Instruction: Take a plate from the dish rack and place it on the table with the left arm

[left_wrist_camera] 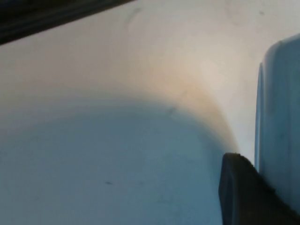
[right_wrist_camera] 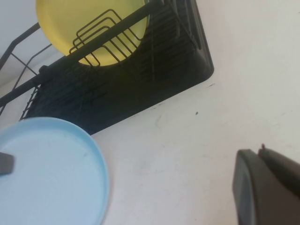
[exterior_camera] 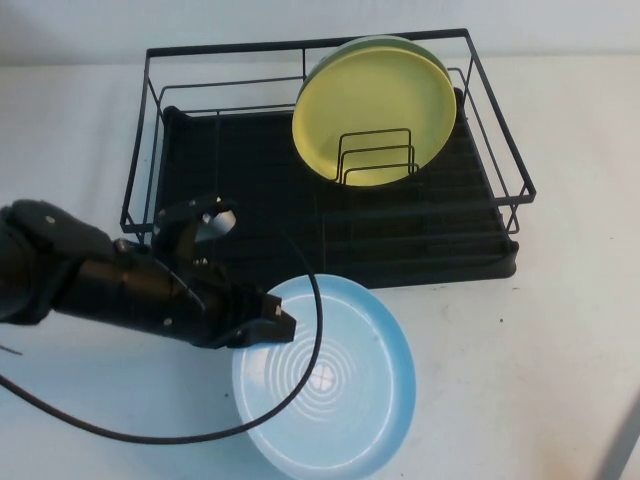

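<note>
The light blue plate (exterior_camera: 340, 390) is out of the dish rack (exterior_camera: 250, 190) and lies roughly flat low over the white table (exterior_camera: 520, 380) in front of the rack. My left gripper (exterior_camera: 280, 325) is shut on its left rim. In the left wrist view one black finger (left_wrist_camera: 234, 192) sits against the plate's edge (left_wrist_camera: 281, 117), with a wide shadow on the table beneath. I cannot tell whether the plate touches the table. The plate also shows in the right wrist view (right_wrist_camera: 47, 173). My right gripper (right_wrist_camera: 260, 152) is shut and empty over bare table to the right.
A yellow plate (exterior_camera: 375, 110) stands upright in the rack's back right against wire dividers (exterior_camera: 375, 160), with a green plate (exterior_camera: 400, 42) just behind it. The rack (right_wrist_camera: 140, 79) stands right behind the blue plate. The left arm's black cable (exterior_camera: 150, 432) loops over the table and the plate.
</note>
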Controlling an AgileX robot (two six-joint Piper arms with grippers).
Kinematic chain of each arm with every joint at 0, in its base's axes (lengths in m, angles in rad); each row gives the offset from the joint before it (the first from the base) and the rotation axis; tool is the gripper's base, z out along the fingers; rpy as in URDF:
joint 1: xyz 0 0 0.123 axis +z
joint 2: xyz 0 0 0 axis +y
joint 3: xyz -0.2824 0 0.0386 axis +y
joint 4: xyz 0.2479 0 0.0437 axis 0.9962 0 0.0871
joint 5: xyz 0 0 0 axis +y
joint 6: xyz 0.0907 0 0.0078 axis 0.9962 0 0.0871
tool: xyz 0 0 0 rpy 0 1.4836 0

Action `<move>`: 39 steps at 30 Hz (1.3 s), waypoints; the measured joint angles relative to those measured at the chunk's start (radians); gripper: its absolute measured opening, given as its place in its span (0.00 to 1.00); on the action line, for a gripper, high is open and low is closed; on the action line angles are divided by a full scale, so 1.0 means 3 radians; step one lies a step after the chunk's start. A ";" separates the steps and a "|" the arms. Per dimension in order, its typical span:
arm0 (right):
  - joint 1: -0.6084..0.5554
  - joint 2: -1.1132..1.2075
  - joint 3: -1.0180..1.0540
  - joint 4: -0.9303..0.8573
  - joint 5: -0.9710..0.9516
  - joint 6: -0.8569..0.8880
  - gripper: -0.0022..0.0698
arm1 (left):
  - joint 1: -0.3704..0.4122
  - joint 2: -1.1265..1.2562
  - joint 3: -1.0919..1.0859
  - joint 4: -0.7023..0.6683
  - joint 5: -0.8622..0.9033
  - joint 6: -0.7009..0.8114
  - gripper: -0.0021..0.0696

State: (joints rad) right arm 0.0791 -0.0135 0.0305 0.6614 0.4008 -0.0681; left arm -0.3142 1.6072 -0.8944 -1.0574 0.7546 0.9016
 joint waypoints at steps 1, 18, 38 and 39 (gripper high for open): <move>0.0000 0.0000 0.0000 0.0000 0.0000 0.0000 0.00 | 0.0000 0.0046 0.0052 -0.0113 -0.0128 0.0087 0.15; 0.0000 0.0000 0.0000 0.0000 0.0000 0.0000 0.00 | 0.0000 0.0443 0.0101 -0.0814 -0.0621 0.1852 0.47; 0.0000 0.0000 0.0000 0.0000 0.0000 0.0000 0.00 | 0.0567 -0.1464 0.0101 -0.0112 -0.0138 0.1828 0.07; 0.0000 0.0000 0.0000 0.0000 0.0000 0.0000 0.00 | 0.0567 -0.1576 0.0101 -0.0044 0.0010 0.1766 0.05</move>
State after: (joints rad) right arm 0.0791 -0.0135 0.0305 0.6614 0.4008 -0.0681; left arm -0.1441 1.1343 -0.8640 -1.0705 0.7577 1.4314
